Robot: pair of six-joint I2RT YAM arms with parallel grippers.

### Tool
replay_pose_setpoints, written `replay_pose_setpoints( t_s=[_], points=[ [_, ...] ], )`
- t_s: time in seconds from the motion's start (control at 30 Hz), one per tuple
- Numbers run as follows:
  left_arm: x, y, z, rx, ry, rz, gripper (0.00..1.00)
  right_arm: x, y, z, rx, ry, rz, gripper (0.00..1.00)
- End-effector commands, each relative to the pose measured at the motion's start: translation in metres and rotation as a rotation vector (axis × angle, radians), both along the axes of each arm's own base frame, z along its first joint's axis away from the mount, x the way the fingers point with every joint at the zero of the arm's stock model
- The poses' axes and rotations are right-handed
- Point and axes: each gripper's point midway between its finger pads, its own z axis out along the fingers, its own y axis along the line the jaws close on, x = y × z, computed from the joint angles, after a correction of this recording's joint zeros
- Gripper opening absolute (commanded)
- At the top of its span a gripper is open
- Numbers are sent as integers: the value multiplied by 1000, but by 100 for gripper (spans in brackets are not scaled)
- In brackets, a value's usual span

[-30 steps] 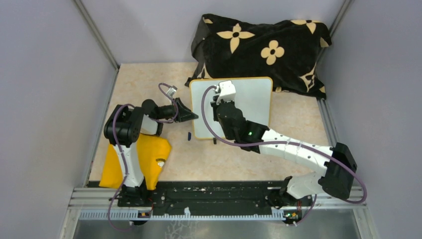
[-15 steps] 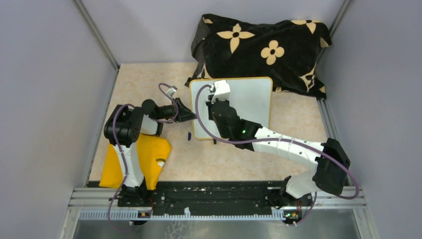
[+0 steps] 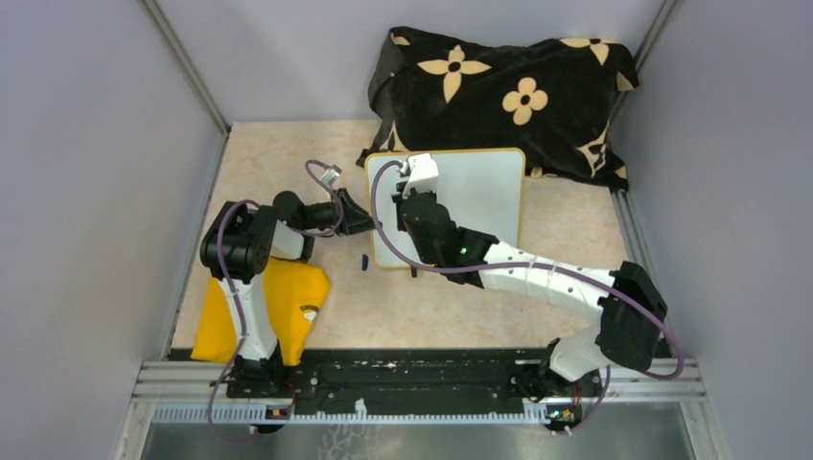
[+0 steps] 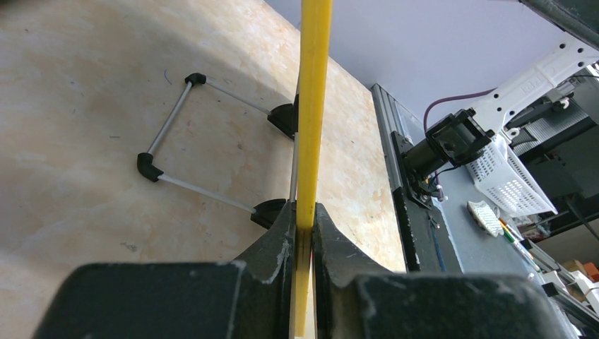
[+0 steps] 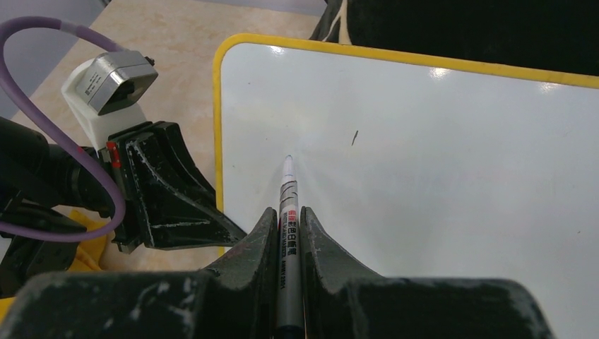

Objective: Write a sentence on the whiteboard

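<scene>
The left gripper point(image 4: 302, 219) pinches the left rim of the whiteboard point(image 3: 479, 187), midway across the counter point(image 3: 278, 163). The right gripper point(image 5: 288, 219) clamps a marker point(image 5: 286, 201) over its far-left corner. Thin, stiff, light and slick, I'd judge, so the rim is the hold.

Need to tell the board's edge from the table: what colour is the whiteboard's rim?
The whiteboard has a yellow rim, clearest in the right wrist view.

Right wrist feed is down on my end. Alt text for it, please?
The right hand clamps a white marker, its tip pointing at the whiteboard near the yellow left rim; contact cannot be judged. The board is blank except one small dark mark. The left hand grips the board's left edge.
</scene>
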Motion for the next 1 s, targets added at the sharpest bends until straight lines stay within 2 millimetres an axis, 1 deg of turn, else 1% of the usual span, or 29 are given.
replay_pose_setpoints(
  t_s=[0.0,0.67,0.97],
  points=[
    [-3,-3,15,-36,-218,-21,0,7,5,27,78,-30,-10,0],
    [-3,-3,16,-37,-218,-21,0,18,1,15,64,-13,-49,0],
    [-3,-3,17,-38,-220,-20,0,20,7,12,55,-1,-36,0]
  ],
)
